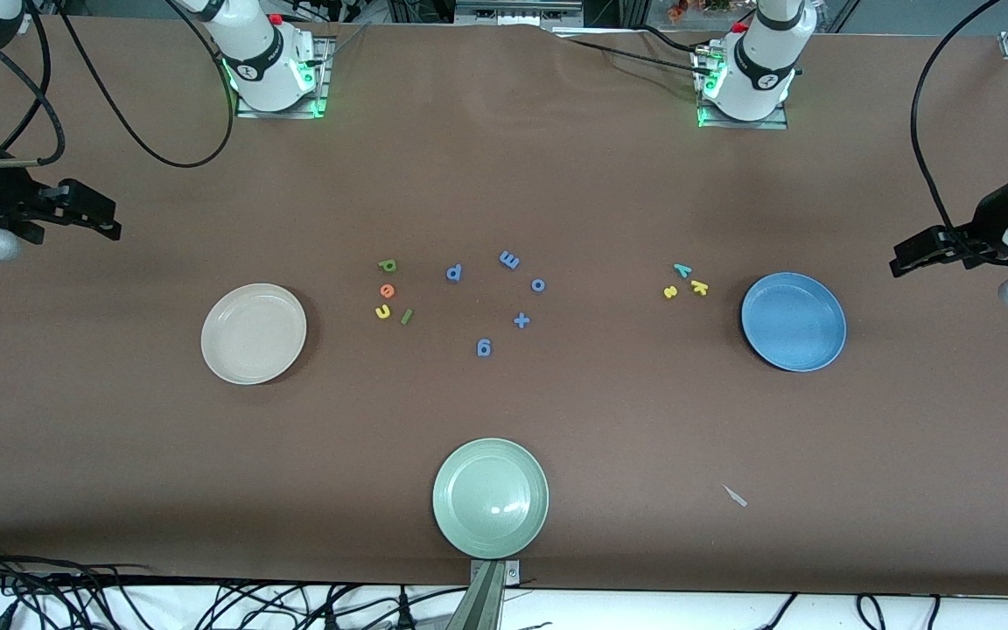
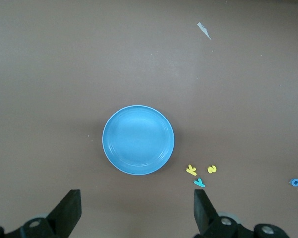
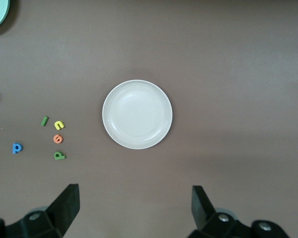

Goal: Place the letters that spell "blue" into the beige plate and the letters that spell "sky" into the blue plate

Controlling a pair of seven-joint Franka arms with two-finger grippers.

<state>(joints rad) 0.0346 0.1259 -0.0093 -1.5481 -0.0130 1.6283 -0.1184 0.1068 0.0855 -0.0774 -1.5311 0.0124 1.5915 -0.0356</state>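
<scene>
The beige plate (image 1: 254, 333) (image 3: 137, 114) lies empty toward the right arm's end. Beside it sit the green p (image 1: 387, 265) (image 3: 59, 155), orange e (image 1: 387, 290) (image 3: 58, 139), yellow u (image 1: 382, 311) (image 3: 59, 125) and dark-green l (image 1: 407, 316) (image 3: 44, 121). The blue plate (image 1: 794, 321) (image 2: 138, 140) lies empty toward the left arm's end, with the teal y (image 1: 682, 269) (image 2: 199, 183), yellow k (image 1: 699, 287) (image 2: 191, 170) and yellow s (image 1: 670, 291) (image 2: 211, 169) beside it. My right gripper (image 1: 108, 226) (image 3: 135, 206) hangs open over bare table at its end. My left gripper (image 1: 899, 262) (image 2: 137, 208) hangs open at the other end.
Several all-blue letters and a plus sign (image 1: 521, 320) are scattered mid-table between the two groups. A pale green plate (image 1: 490, 497) sits nearest the front camera. A small white scrap (image 1: 735, 496) (image 2: 204, 30) lies nearer the camera than the blue plate.
</scene>
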